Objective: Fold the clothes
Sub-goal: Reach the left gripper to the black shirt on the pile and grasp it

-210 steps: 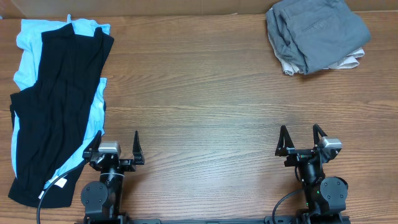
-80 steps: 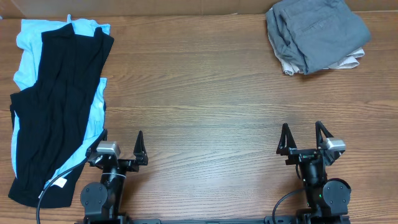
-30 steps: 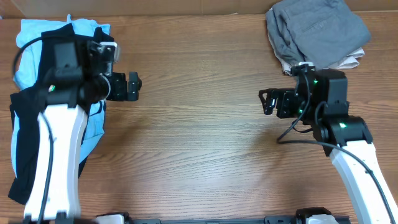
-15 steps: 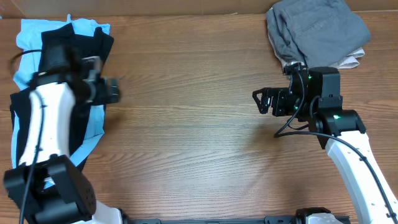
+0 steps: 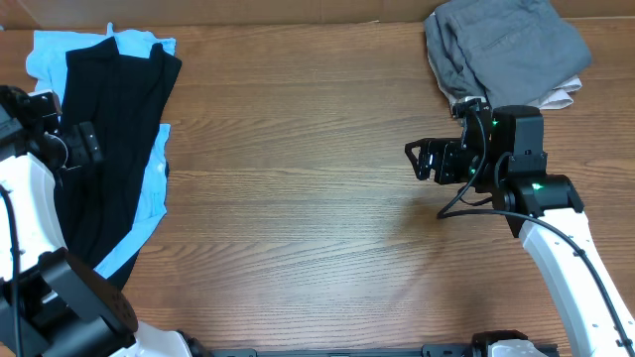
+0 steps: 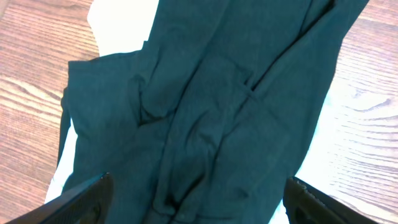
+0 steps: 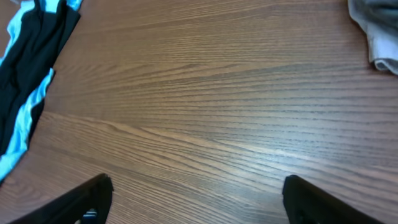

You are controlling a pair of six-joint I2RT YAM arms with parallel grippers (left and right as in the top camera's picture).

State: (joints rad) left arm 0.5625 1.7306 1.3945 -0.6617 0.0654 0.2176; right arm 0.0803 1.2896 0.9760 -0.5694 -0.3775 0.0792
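Note:
A black and light-blue garment [image 5: 104, 149] lies spread out at the table's left edge. It fills the left wrist view [image 6: 205, 112], where it looks dark teal. It also shows at the left of the right wrist view [image 7: 25, 74]. My left gripper [image 5: 87, 147] is open and empty, directly above the garment's black part. My right gripper [image 5: 422, 161] is open and empty above bare wood at the middle right.
A pile of folded grey clothes [image 5: 506, 55] with a beige piece under it sits at the back right; its corner shows in the right wrist view [image 7: 376, 31]. The wooden table [image 5: 298, 198] runs between the garment and the pile.
My left arm has swung further left and now sits over the garment. My right arm has barely moved since half a second ago.

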